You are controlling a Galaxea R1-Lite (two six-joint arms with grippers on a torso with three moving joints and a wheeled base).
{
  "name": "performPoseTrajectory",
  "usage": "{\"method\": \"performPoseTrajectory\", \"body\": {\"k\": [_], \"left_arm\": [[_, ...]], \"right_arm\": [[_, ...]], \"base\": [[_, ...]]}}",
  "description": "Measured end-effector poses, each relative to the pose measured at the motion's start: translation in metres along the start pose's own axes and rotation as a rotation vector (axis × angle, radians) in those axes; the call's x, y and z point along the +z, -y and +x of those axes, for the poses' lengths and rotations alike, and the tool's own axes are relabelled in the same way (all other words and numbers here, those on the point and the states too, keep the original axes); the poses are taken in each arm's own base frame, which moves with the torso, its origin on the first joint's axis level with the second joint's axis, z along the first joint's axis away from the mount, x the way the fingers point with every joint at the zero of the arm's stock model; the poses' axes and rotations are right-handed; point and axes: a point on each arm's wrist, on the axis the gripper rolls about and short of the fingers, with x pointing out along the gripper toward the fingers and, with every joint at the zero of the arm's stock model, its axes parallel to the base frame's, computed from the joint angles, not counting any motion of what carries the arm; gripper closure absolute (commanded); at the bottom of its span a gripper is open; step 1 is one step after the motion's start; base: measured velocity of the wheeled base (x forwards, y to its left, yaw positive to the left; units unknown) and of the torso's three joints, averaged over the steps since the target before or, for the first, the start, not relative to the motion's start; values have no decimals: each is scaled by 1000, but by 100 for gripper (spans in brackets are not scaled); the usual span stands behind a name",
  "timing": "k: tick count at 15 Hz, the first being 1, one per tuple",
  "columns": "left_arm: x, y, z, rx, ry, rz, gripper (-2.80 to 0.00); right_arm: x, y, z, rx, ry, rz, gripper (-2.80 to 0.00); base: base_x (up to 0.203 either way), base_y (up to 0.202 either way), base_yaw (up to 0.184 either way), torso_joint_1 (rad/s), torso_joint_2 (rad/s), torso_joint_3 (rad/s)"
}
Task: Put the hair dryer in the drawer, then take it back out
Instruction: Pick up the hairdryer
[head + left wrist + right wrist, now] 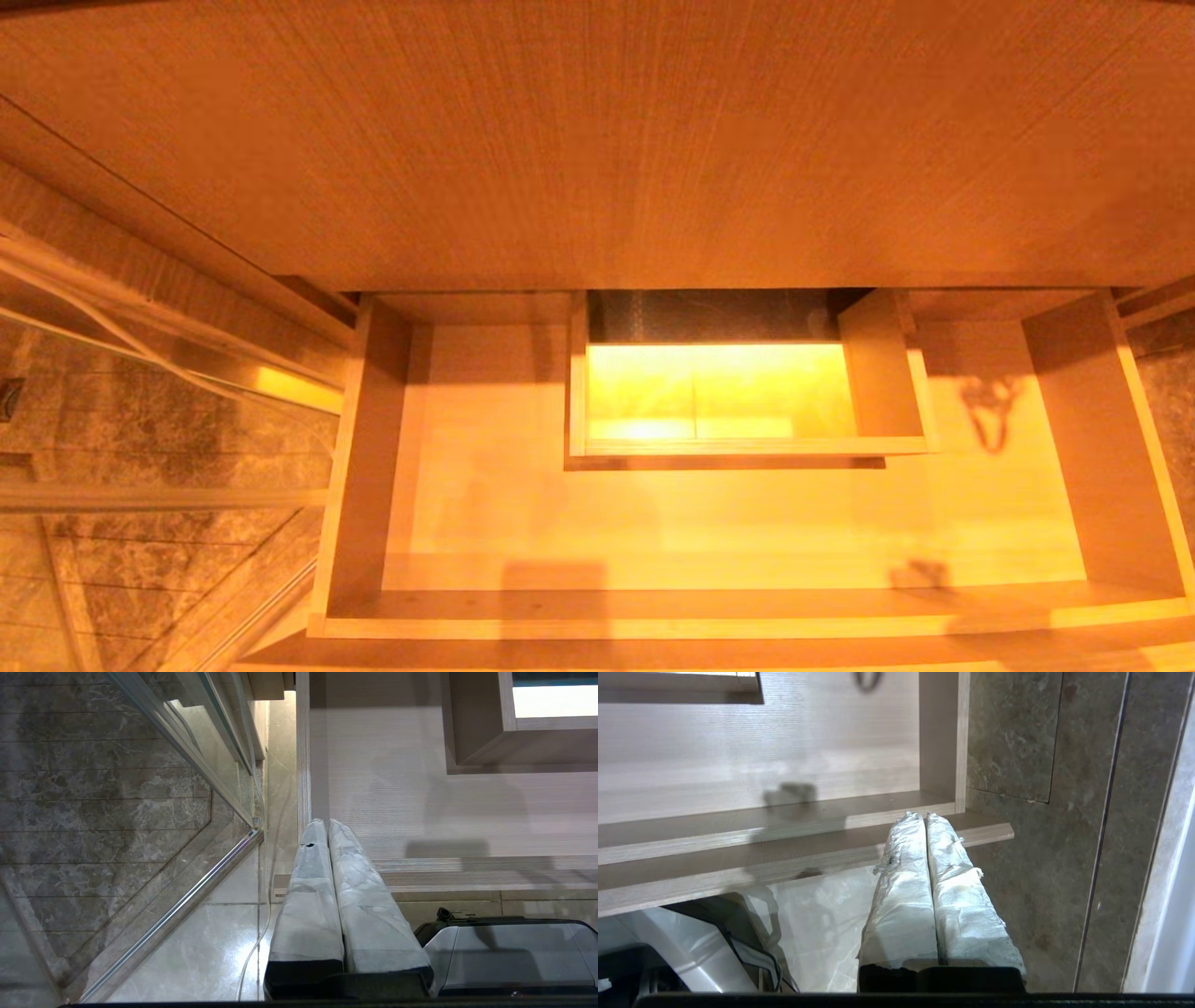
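The drawer (pixel 709 616) stands pulled out below me, wide and shallow, of pale wood grain, with a boxed cut-out (pixel 878 373) at its middle back. Its floor lies bare. The hair dryer is out of view in every frame. Neither arm shows in the head view. My left gripper (pixel 321 823) is shut and empty, hanging over the drawer's left front corner (pixel 303 812). My right gripper (pixel 920 815) is also shut and empty, just outside the drawer's front edge (pixel 784 835) near its right side wall (pixel 938 742).
The wood-grain countertop (pixel 597 140) overhangs the drawer's back. A glass shower partition (pixel 140 327) with a metal rail (pixel 187 905) stands to the left over marble floor. A dark stone wall (pixel 1041 812) closes the right side. My own base (pixel 509 952) sits under the drawer front.
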Motion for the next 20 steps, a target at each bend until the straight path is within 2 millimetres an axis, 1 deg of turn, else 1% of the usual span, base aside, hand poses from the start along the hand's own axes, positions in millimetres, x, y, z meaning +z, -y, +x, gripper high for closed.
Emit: {"method": "performPoseTrajectory", "body": {"k": [16,20], "left_arm": [[0,0,0,0,1,0,0],[0,0,0,0,1,0,0]], "right_arm": [[4,1,-1,-7,37,-7,0],[8,2,-2,-14,77,-31,0]], "base": [[0,0,0,0,0,0],[0,0,0,143,-4,140]]}}
